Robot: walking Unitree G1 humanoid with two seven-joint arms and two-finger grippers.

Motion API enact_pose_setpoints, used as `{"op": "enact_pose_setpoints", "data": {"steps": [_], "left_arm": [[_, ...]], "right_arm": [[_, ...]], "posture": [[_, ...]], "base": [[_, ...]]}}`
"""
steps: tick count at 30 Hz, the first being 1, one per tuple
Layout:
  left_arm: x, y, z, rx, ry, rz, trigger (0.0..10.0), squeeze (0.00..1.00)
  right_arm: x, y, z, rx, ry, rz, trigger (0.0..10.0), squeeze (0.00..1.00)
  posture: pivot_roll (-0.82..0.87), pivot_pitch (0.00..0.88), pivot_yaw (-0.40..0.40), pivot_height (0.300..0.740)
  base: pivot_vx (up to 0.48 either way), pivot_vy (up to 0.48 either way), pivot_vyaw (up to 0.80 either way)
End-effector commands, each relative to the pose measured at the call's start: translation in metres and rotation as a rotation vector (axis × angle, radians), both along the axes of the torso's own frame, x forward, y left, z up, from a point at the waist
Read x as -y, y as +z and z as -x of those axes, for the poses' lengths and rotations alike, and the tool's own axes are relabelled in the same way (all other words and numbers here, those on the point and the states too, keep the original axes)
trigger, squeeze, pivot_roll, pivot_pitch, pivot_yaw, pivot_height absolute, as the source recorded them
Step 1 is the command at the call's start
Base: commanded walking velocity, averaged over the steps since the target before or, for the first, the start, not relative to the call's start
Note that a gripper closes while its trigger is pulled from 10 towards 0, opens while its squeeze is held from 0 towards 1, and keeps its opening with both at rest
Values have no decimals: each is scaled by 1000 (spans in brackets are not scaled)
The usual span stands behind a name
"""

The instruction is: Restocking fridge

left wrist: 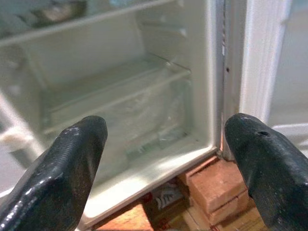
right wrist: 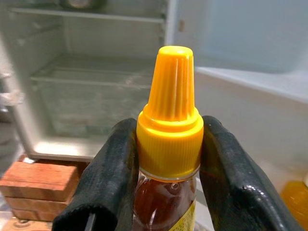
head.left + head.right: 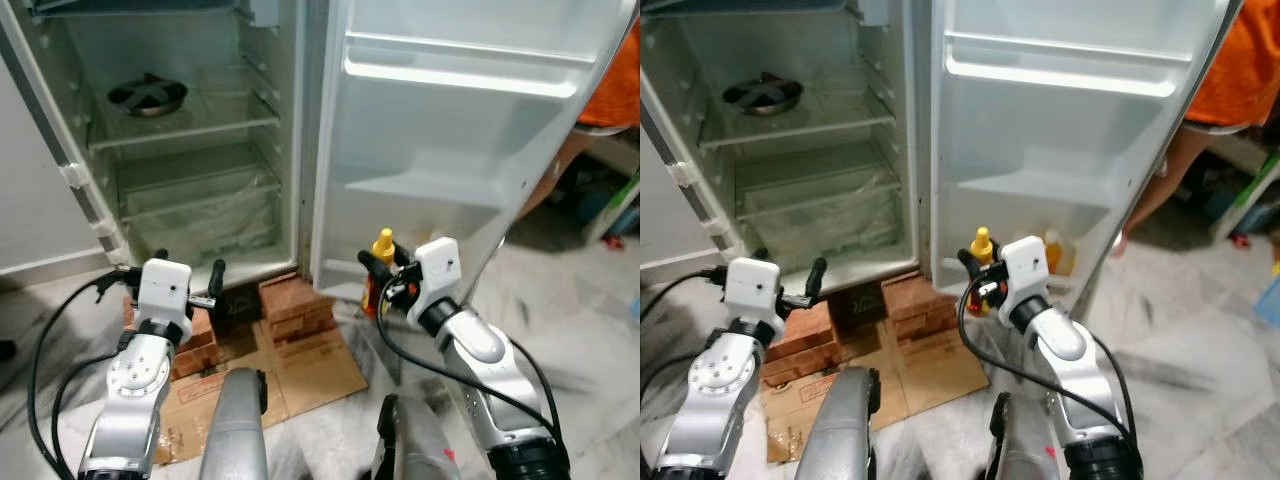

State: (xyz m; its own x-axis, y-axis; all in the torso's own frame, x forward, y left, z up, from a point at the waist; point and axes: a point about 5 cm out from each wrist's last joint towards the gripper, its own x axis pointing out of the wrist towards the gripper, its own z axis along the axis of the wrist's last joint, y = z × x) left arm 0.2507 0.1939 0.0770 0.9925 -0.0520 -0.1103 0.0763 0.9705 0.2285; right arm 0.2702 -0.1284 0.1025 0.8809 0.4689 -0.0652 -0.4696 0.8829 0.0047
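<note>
Sauce bottle (image 2: 166, 159), amber with a yellow cap, sits pinched at the neck between the two black fingers of my right gripper (image 3: 385, 272). I hold it low, just in front of the open fridge door (image 3: 470, 120), near the door's bottom shelf. A second bottle (image 3: 1051, 250) already stands on that bottom door shelf, close to the one I carry.

My left gripper (image 3: 185, 280) is spread wide and holds nothing, pointing toward the fridge (image 3: 190, 150) at the level of the clear drawer (image 3: 195, 205). Up on a glass shelf rests a metal bowl (image 3: 147, 97). The fridge stands on bricks (image 3: 295, 305), with flattened cardboard (image 3: 290, 375) on the floor before it. A person in orange (image 3: 1240, 70) stands behind the door.

I judge the restocking barely begun: most shelves and door racks look bare, one bottle seems placed, and mine is not yet set down.
</note>
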Motion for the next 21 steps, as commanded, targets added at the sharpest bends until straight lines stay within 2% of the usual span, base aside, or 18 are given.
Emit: {"op": "enact_pose_setpoints", "data": {"steps": [1,9,21], "left_arm": [[4,2,-4,16,-2,-14,10000,0],[6,3,-5,24,-7,-28,10000,0],[6,-1,-3,22,6,-18,10000,0]], "right_arm": [[2,7,-1,43,7,11,10000,0],[0,14,-4,103,25,45,10000,0],[-2,21,-6,165,60,72,10000,0]], "posture": [[81,0,-63,558],[77,0,-70,553],[73,0,-77,553]], "base": [[0,0,0],[0,0,0],[325,0,0]]}}
